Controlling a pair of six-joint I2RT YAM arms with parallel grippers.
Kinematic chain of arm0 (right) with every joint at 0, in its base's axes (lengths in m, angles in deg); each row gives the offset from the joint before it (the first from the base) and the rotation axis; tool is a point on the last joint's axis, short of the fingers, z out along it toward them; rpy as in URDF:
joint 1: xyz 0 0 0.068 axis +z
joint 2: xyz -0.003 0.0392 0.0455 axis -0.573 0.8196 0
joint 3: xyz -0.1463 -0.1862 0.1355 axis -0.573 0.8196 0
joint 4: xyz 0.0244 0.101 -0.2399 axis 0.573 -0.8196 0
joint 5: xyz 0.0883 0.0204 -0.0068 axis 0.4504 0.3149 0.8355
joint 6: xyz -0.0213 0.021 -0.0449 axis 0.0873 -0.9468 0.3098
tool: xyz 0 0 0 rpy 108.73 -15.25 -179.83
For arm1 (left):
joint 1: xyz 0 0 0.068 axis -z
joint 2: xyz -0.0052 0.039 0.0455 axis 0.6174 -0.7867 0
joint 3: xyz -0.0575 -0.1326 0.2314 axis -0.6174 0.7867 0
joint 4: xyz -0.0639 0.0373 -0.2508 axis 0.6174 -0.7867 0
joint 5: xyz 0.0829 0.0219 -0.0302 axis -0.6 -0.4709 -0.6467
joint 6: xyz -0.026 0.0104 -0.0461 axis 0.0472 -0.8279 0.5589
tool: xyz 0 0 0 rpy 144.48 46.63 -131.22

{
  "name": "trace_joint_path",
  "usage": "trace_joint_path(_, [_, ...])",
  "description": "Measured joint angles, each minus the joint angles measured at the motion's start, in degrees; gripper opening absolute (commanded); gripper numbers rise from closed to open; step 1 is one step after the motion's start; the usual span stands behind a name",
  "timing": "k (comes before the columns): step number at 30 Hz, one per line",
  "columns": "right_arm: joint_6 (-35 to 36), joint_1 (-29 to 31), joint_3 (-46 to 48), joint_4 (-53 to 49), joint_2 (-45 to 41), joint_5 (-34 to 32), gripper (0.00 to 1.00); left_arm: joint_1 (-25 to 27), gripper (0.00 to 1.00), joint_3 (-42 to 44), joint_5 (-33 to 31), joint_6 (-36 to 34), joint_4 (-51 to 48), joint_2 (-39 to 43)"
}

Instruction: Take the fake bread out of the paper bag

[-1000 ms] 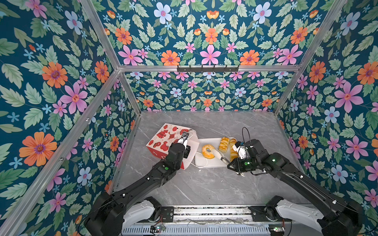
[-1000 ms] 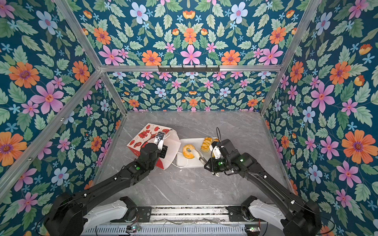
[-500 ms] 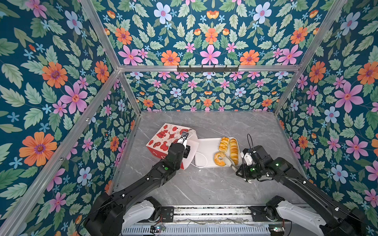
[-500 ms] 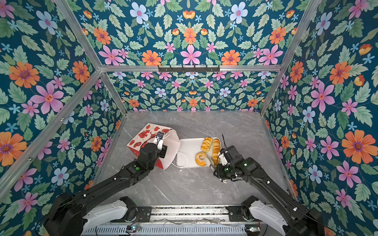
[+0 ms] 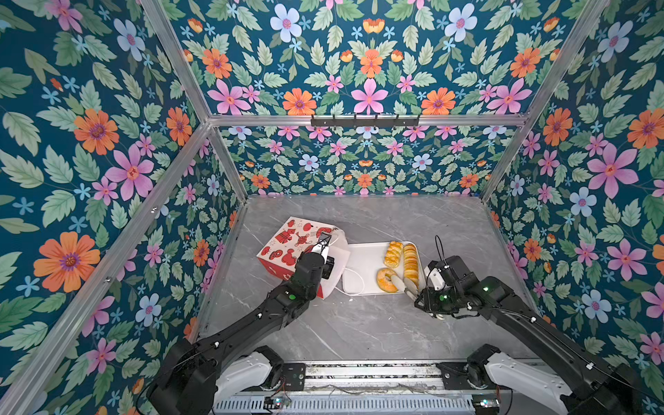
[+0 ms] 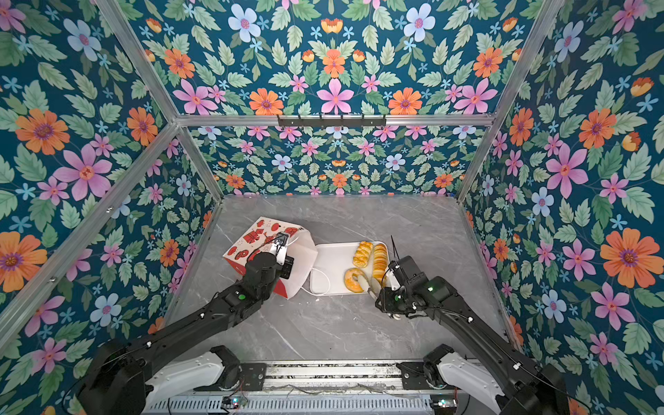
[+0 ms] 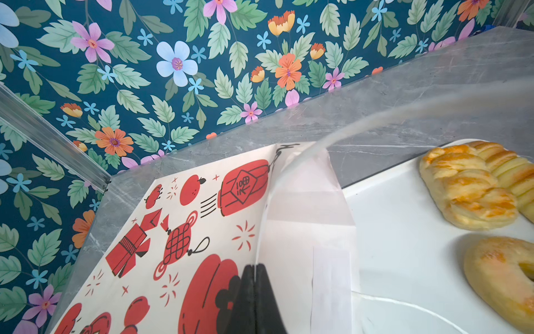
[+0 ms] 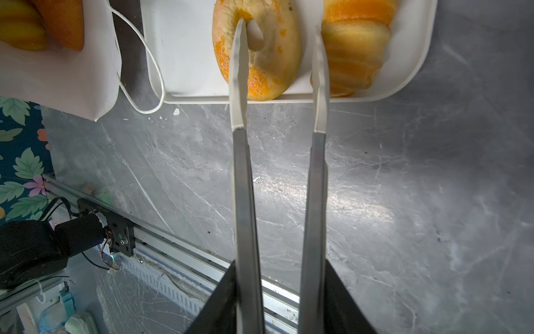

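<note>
The paper bag [image 5: 287, 242] [image 6: 251, 244] lies on its side, mouth toward the white tray [image 5: 363, 258]. My left gripper [image 5: 323, 244] [image 7: 254, 267] is shut on the bag's upper rim and holds the mouth up. On the tray rest pieces of fake bread: a ring bagel [image 5: 385, 280] [image 8: 277, 57] and two braided loaves [image 5: 393, 254] [image 5: 410, 264]. More orange bread [image 8: 43, 26] shows inside the bag. My right gripper [image 5: 421, 305] [image 8: 278, 29] is open. One fingertip [image 8: 239, 43] lies over the bagel's hole. The other stands between the bagel and a loaf [image 8: 355, 46].
A white cord handle [image 8: 138, 57] of the bag trails over the tray's near corner. The tray's front rim [image 8: 289, 101] sits close to my right fingers. Floral walls enclose the grey marble table [image 5: 359, 323]. An aluminium rail [image 5: 359, 373] runs along the front.
My right gripper carried the ring bagel across the tray to the right, beside the braided loaf, then opened its jaws. The left gripper kept its hold on the bag.
</note>
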Motion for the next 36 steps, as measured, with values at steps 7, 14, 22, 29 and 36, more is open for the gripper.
trace_joint_path(7, [-0.9,0.0,-0.7,-0.9,-2.1,-1.4,0.44,0.0,0.0,0.2,0.0,0.0,0.5,-0.3])
trace_joint_path(14, [-0.9,0.0,-2.0,-2.0,-4.3,-3.9,0.44,0.0,0.0,0.2,0.2,0.0,0.7,-0.2])
trace_joint_path(22, [-0.6,-0.1,-4.7,-2.4,-5.5,-4.0,0.44,0.0,0.0,0.2,0.2,0.0,0.6,0.7])
trace_joint_path(29, [-0.6,4.8,-7.1,6.5,1.7,3.0,0.44,0.0,0.0,0.0,1.2,0.0,0.7,0.0])
trace_joint_path(36, [-0.4,13.5,-12.4,19.1,15.9,7.9,0.44,0.0,0.0,0.0,2.9,-2.2,0.9,0.1])
